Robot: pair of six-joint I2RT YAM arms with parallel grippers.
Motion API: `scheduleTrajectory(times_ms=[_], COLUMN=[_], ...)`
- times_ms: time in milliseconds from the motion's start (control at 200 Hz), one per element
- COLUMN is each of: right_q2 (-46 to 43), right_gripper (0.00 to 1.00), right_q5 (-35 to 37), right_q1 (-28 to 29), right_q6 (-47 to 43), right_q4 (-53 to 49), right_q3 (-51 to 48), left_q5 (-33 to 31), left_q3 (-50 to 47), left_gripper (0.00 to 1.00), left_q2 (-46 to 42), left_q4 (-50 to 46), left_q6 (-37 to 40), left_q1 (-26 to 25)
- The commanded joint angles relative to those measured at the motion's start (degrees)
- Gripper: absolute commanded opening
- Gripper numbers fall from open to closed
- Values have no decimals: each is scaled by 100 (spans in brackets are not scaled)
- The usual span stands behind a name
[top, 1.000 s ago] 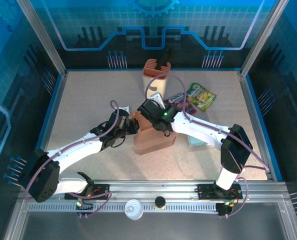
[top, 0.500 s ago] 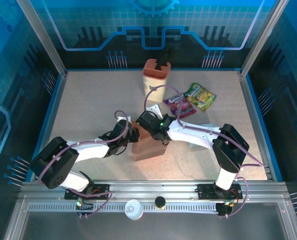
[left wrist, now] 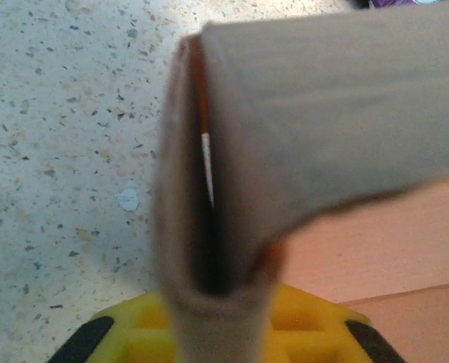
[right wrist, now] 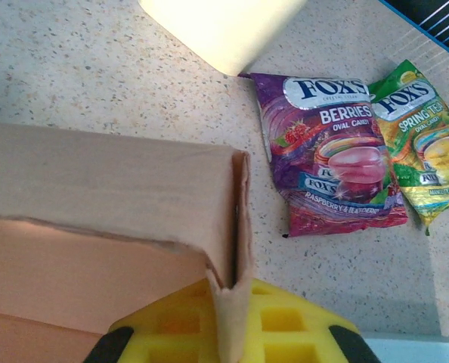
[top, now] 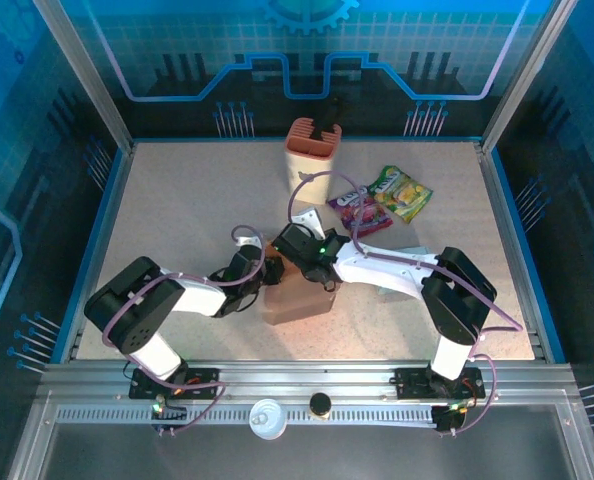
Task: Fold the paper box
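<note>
At the near edge, on the metal rail between the two arm bases, lie a white round disc [top: 265,418] and a small black round thing [top: 320,404]. Beyond them, near the middle of the speckled counter [top: 177,200], sits the paper box [top: 299,300], brown cardboard with an arm reaching in from either side. The left pincer [top: 265,275] is at the box's left edge. In the left wrist view a doubled cardboard wall stands right in its mouth, with a yellow finger on each side, but I cannot tell whether the pincer is clenched or released. The right pincer [top: 315,272] is at the box's far edge, clenched on a thin flap at a corner of the box. Farther back and to the right, a purple sweet bag [right wrist: 334,162] and a green sweet bag [right wrist: 421,136] lie flat, touching each other. Farthest, near the back edge, a cream and brown holder [top: 312,150] stands upright with something dark sticking out of its top.
</note>
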Motion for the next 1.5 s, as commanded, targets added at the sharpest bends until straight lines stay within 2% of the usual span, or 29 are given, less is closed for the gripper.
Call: scheduleTrajectory(times_ms=[0, 235, 460, 655, 740, 840, 940, 1106, 1291, 1496], right_q2=[-2, -64, -77, -82, -51, -30, 1, 50, 26, 20], right_gripper=[0, 0, 0, 0, 0, 0, 0, 0, 0, 0], right_q5=[-121, -60, -7, -6, -10, -34, -69, -108, -148, -165], right_q1=[83, 126, 196, 214, 205, 188, 171, 145, 118, 118], right_q6=[-7, 59, 143, 117, 131, 160, 180, 187, 213, 239], right_q4=[-30, -36, -60, -47, -72, -84, -136, -172, -197, -214], right_q3=[-76, -94, -93, -102, -101, -102, -76, -32, -23, -5], left_q5=[-185, -536, -1217, -1084, -891, -720, -467, 69, 90, -118], left_q3=[-112, -17, 184, 141, 199, 220, 146, 184, 254, 423], left_gripper=[12, 0, 0, 0, 23, 39, 46, 51, 46, 22], left_q2=[117, 134, 151, 102, -28, -295, -616, -911, -942, -810], left_q4=[-11, -479, -1256, -989, -982, -1071, -1051, -1188, -1464, -1768], left_q6=[27, -76, -542, -471, -290, -98, 64, 336, 438, 552], left_q1=[11, -26, -185, -192, -187, -169, -45, 200, 339, 317])
